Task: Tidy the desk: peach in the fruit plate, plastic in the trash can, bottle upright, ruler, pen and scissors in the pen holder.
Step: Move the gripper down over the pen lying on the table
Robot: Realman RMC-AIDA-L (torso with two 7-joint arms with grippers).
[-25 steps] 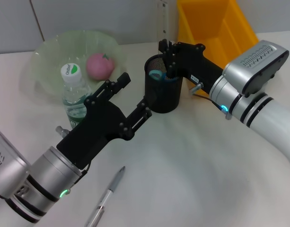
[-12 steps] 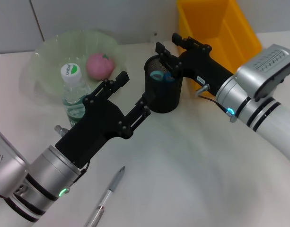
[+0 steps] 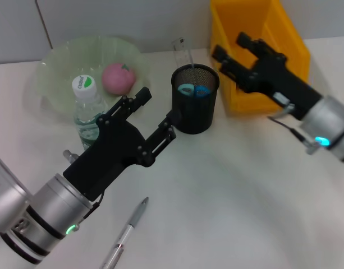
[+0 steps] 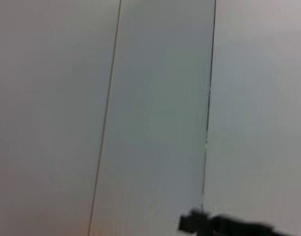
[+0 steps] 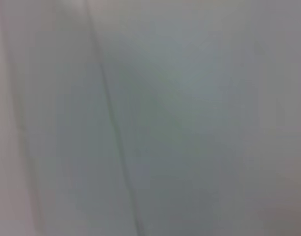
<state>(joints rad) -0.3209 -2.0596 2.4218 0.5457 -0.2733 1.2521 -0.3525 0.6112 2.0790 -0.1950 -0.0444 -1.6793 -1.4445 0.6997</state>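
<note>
One pen [image 3: 127, 232] on desk; both grippers, left [image 3: 156, 115] and right [image 3: 233, 49], seemingly spread, empty.

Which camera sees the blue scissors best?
The head view: the scissors' light blue handles poke up inside the black mesh pen holder. The left wrist and right wrist views show none of them, only blank grey wall.

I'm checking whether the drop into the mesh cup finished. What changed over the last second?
The right gripper has pulled away from the pen holder toward the trash can, open and empty, leaving the scissors and ruler standing in the holder. The left gripper, bottle, peach and pen stayed put.
</note>
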